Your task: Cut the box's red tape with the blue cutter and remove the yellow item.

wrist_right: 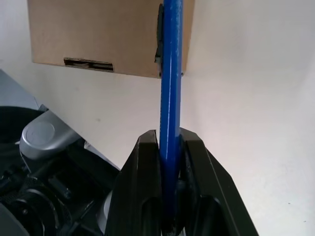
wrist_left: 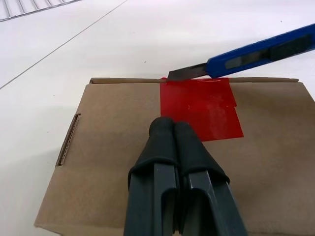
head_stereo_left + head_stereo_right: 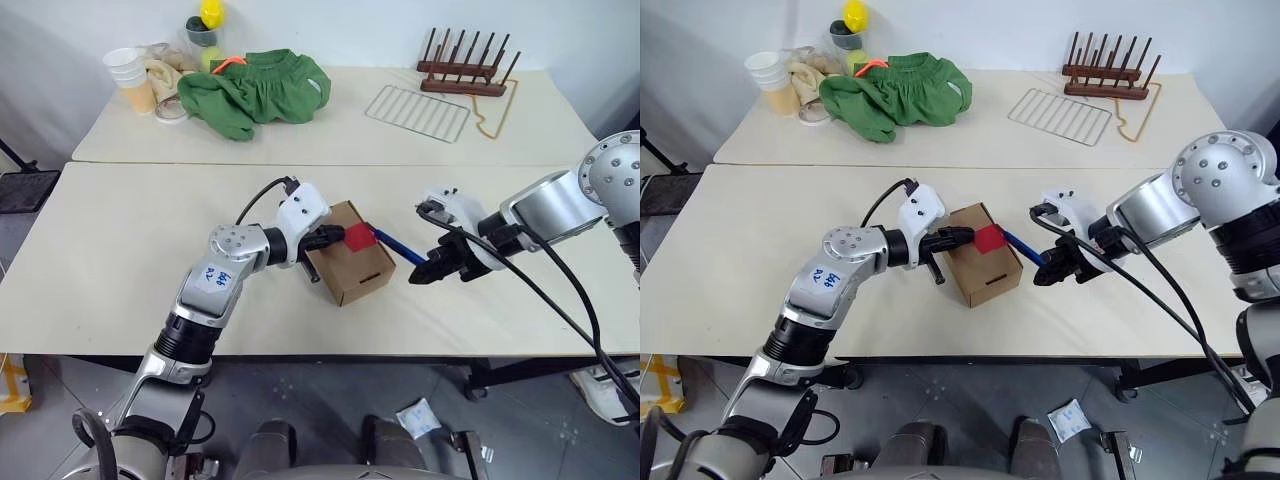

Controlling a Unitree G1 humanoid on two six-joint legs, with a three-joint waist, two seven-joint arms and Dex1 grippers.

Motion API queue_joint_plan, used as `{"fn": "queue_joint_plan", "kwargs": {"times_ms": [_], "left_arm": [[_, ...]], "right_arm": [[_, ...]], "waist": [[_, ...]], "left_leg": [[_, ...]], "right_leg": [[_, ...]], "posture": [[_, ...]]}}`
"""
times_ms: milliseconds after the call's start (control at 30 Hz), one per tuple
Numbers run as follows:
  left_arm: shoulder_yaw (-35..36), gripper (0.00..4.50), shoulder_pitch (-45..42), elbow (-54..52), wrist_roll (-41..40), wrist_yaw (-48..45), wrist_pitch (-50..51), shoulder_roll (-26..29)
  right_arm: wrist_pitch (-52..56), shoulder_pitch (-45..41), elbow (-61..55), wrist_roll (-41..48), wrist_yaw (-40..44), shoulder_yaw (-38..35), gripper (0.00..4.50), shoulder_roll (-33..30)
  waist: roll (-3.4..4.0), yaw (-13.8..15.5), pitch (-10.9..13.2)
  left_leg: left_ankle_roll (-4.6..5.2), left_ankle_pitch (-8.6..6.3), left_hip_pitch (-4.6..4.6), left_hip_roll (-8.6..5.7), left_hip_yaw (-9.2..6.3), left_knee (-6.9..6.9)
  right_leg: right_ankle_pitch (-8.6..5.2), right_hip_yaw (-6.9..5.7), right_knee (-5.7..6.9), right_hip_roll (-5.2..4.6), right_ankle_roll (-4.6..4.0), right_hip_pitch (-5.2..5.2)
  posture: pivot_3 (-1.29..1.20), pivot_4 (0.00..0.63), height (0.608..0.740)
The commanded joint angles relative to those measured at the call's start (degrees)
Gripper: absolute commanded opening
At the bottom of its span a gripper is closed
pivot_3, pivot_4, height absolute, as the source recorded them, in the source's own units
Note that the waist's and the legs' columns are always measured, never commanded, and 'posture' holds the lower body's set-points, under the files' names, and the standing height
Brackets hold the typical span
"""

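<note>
I am a two-armed robot standing at a pale table (image 3: 120,250), and the small brown box (image 3: 348,268) sits in front of me, near the middle. My left gripper (image 2: 173,129) has its two black fingers pressed together with nothing between them, and their tips rest on the box's top just at the near edge of the red tape (image 2: 203,107), seemingly to steady the carton. My right gripper (image 1: 170,142) is clamped on the handle of the blue cutter (image 2: 261,51), which runs from my right hand across to the box. Its dark blade sits at the far edge of the red tape, where the tape folds over the box's top edge; I cannot tell whether it has bitten in.

I judge the cutting step is in hand: the tape looks whole and the flaps are still closed. The yellow item is presumably still shut in the box. Next, the blade needs to travel along the seam under the tape while my left hand keeps the box from sliding.

Clutter lies well away on the far table: a green cloth (image 3: 255,90), a wire rack (image 3: 417,112), a wooden rack (image 3: 463,72).
</note>
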Motion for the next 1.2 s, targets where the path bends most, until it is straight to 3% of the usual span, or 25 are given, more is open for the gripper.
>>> {"fn": "queue_joint_plan", "kwargs": {"times_ms": [33, 1200], "left_arm": [[-1.2, 0.0, 1.7, 0.7, 0.2, 0.4, 1.7, 0.0], [-1.3, 0.0, 1.8, 0.6, -0.1, 0.9, 1.4, 0.0]], "right_arm": [[0.9, -0.9, -0.7, 1.5, 1.8, 1.8, 0.15, -1.7], [0.9, 2.7, -4.3, 10.9, -3.2, 2.9, 0.15, -7.5]], "waist": [[0.0, 0.0, 0.0], [0.0, 0.1, 0.0]], "left_leg": [[0.0, 0.0, 0.0, 0.0, 0.0, 0.0], [0.0, 0.0, 0.0, 0.0, 0.0, 0.01]], "right_leg": [[0.0, 0.0, 0.0, 0.0, 0.0, 0.0], [0.0, 0.0, -0.01, 0.0, 0.0, 0.0]], "posture": [[0.0, 0.15, 0.74], [0.0, 0.15, 0.74]]}}
